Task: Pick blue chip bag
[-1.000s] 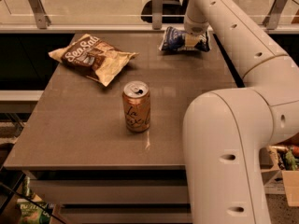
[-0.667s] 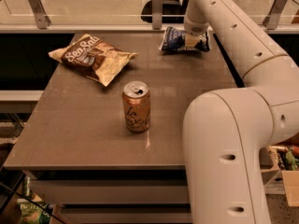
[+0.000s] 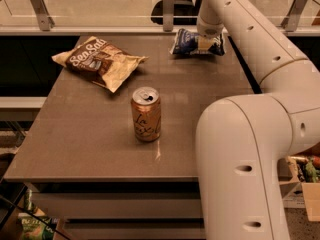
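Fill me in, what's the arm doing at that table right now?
The robot's arm reaches across the table, with its gripper down on the blue chip bag at the far right corner. Whether it has a grip cannot be seen. The Sea Salt bag and the can sit apart from it, untouched.

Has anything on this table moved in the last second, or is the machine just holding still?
Nothing visibly changed. The gripper is down at the blue chip bag near the far right corner of the table, just where it was a second ago. The bag lies in the same spot, and the Sea Salt bag and the can have not shifted either.
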### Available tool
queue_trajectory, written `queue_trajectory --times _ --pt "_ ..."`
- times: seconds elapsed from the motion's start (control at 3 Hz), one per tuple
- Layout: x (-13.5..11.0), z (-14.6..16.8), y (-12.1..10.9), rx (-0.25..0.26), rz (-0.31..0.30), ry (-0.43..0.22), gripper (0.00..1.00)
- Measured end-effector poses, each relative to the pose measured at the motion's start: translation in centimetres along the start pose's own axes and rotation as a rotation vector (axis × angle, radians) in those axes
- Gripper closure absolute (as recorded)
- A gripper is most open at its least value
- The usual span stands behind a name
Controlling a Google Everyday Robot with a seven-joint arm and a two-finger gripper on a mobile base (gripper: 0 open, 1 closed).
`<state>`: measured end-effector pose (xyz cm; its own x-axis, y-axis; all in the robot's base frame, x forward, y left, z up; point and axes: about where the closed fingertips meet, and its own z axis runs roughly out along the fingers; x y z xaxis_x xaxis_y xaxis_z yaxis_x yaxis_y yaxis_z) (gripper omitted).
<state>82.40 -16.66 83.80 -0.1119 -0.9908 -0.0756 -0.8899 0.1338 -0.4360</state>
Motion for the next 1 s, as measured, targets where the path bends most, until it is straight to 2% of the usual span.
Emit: queue_trajectory --times 1.0 --pt "0.00 -0.02 0.00 0.000 0.000 0.000 1.00"
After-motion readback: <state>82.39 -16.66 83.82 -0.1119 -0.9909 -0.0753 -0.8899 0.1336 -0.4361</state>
